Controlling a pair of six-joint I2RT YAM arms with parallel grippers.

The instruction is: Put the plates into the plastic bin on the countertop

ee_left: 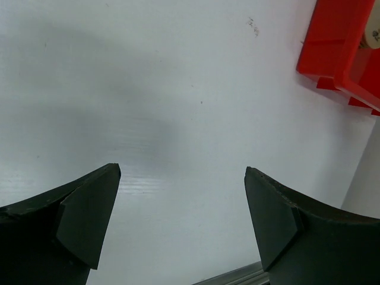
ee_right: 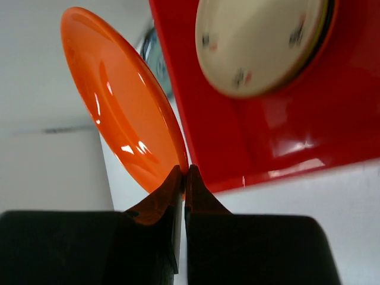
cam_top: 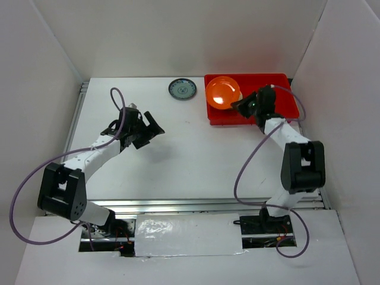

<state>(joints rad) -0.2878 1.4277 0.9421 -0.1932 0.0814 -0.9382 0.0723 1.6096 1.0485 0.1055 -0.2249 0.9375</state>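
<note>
While the right gripper (ee_right: pixel 185 176) pinched an orange plate (ee_right: pixel 124 119) by its rim, tilted over the left end of the red bin (ee_right: pixel 332 119), a cream plate (ee_right: pixel 261 41) lay inside. The left gripper (ee_left: pixel 181 178) stood wide open above the white table (ee_left: pixel 178 89).

Plates: three countable.
- One orange plate (cam_top: pixel 223 92), at 1 o'clock in the right gripper.
- One grey-blue patterned plate (cam_top: pixel 182 89), at 12 o'clock.
- One cream patterned plate (ee_right: pixel 258 41), seen clearly in the wrist views only. There's a dark edge beneath it; can't tell if that's another plate.

Bins: one red plastic bin (cam_top: pixel 255 80), at 1 o'clock.

Grippers: two, the left gripper (cam_top: pixel 149 130) at 9 o'clock and the right gripper (cam_top: pixel 238 105) at 2 o'clock.

Purple cables (cam_top: pixel 18 202): two.
</note>
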